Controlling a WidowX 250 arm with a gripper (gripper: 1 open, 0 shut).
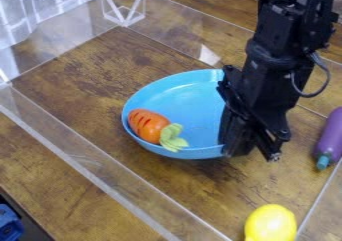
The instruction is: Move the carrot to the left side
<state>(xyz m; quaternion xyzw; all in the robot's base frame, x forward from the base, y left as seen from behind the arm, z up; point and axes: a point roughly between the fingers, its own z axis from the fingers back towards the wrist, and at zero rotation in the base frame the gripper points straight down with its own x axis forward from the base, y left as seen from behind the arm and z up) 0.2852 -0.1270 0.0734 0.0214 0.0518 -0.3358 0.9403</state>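
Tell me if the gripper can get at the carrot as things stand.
Probably yes. The carrot lies exposed in the blue bowl, nothing over it; the shut gripper hangs a little way from its leafy end and is not gripping the leaves.
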